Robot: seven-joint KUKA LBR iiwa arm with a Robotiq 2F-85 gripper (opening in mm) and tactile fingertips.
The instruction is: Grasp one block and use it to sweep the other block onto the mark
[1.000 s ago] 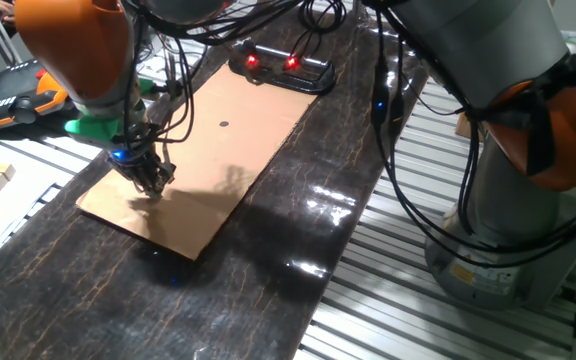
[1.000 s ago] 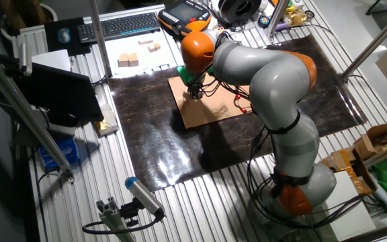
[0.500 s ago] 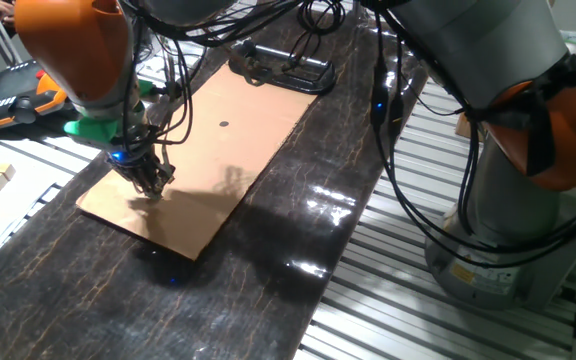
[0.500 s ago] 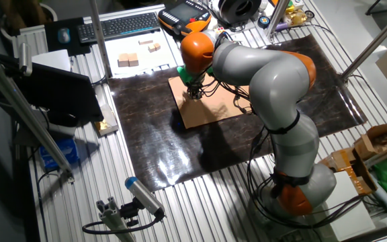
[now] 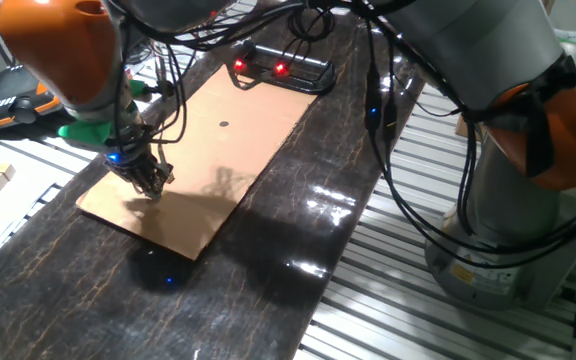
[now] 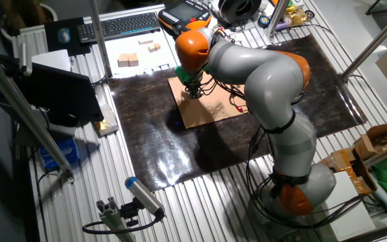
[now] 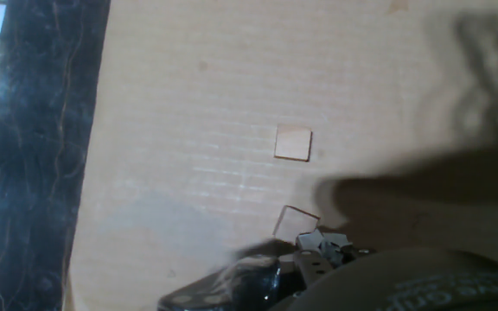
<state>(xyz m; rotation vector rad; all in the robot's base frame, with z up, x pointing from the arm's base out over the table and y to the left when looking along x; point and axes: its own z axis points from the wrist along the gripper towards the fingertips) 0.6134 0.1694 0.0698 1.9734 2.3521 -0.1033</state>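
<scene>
No readable writing; the pincer (image 5: pixel 151 186) is low over the cardboard sheet (image 5: pixel 230 160) by two blocks (image 7: pixel 293 142), grip state unclear.

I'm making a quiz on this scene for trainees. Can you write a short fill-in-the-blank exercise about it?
1. The two small wooden blocks lie on a sheet of ____.
2. The mark on that sheet is a small round dot, coloured ____.
3. The gripper hangs over the end of the sheet that lies ____ from the mark.

Missing words: cardboard; black; farthest
</scene>
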